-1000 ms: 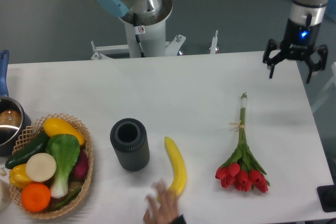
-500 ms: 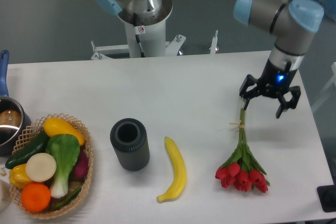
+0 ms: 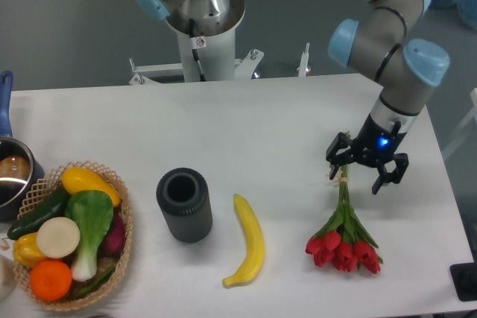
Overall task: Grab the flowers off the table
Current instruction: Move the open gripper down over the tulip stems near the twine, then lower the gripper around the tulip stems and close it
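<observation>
Here, a robot arm reaches down over the right side of a white table point(image 3: 246, 121), near its right edge, with its gripper point(image 3: 361, 167) hanging spread open directly above the stems of a bunch of flowers point(image 3: 343, 225). The flowers lie flat toward the table's front right corner: red tulip heads point toward the front edge, green leaves fan out behind them, and long green stems run back toward the far edge, tied by a thin band close to where the gripper hangs. The fingers point(image 3: 335, 156) stand on either side of the stems, and it is hard to tell whether they touch the table yet. Nothing is held. This looks like the approach step, just before the grasp. The next move probably calls for the fingers to settle low around the stems near the band and then close firmly enough to lift the whole bunch. A yellow banana point(image 3: 248, 240) lies near the front edge, well left of the flowers, beside a dark cup point(image 3: 184, 204). A basket of vegetables point(image 3: 68, 234) sits near the front left corner.
</observation>
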You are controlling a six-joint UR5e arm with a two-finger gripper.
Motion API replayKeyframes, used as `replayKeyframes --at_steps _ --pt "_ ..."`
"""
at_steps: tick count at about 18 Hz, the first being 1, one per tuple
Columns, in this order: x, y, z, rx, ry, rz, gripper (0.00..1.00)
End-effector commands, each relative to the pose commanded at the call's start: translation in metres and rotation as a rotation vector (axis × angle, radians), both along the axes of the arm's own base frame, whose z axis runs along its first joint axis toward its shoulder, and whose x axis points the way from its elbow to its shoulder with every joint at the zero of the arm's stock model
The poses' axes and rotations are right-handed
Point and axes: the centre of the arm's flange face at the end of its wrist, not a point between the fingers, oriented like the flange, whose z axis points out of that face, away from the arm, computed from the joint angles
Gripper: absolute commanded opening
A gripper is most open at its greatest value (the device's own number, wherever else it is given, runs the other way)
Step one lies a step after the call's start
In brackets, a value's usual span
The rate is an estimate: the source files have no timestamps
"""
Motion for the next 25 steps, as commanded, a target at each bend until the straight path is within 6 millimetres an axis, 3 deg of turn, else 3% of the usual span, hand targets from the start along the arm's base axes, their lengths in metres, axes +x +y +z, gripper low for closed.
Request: replayKeyframes --at_steps 5,12,15,25 --pt "-0.009 0.020 -0.014 -0.008 0.007 -0.011 1.00" --pt "-0.015 0.023 -0.028 -0.028 0.008 0.000 1.00" --pt "-0.002 0.035 -0.034 -0.066 0.010 -0.027 1.00" --pt "0.002 0.042 -0.046 -0.101 0.009 -0.044 1.00"
